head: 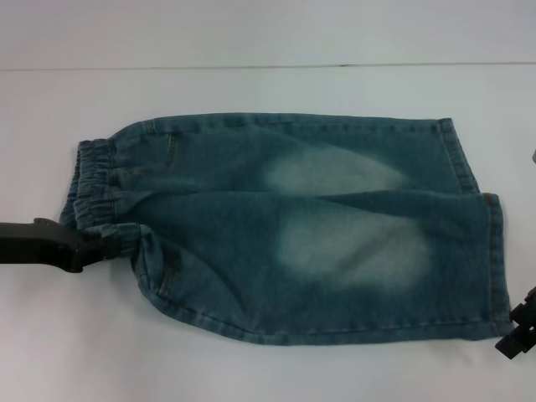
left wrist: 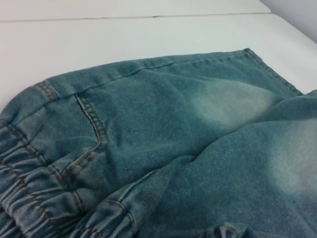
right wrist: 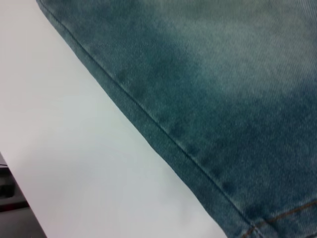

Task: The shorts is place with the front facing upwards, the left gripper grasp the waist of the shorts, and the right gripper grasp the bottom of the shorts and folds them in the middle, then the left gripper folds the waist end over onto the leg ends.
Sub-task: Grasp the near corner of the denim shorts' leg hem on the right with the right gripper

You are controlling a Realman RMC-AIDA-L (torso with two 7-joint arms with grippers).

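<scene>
The faded blue denim shorts (head: 293,226) lie flat on the white table (head: 251,368), with the elastic waist (head: 92,184) on the left and the leg ends (head: 494,260) on the right. My left gripper (head: 107,244) reaches in from the left and is shut on the near corner of the waist, where the cloth bunches toward it. The left wrist view looks close over the waist (left wrist: 25,188) and a front pocket seam (left wrist: 91,124). My right gripper (head: 521,328) sits beside the near leg-end corner, partly out of view. The right wrist view shows the shorts' near side seam (right wrist: 163,134).
The table's far edge (head: 268,67) runs across the top of the head view. White table surface (right wrist: 74,148) lies in front of the shorts. A dark gap past the table's edge (right wrist: 7,193) shows in the right wrist view.
</scene>
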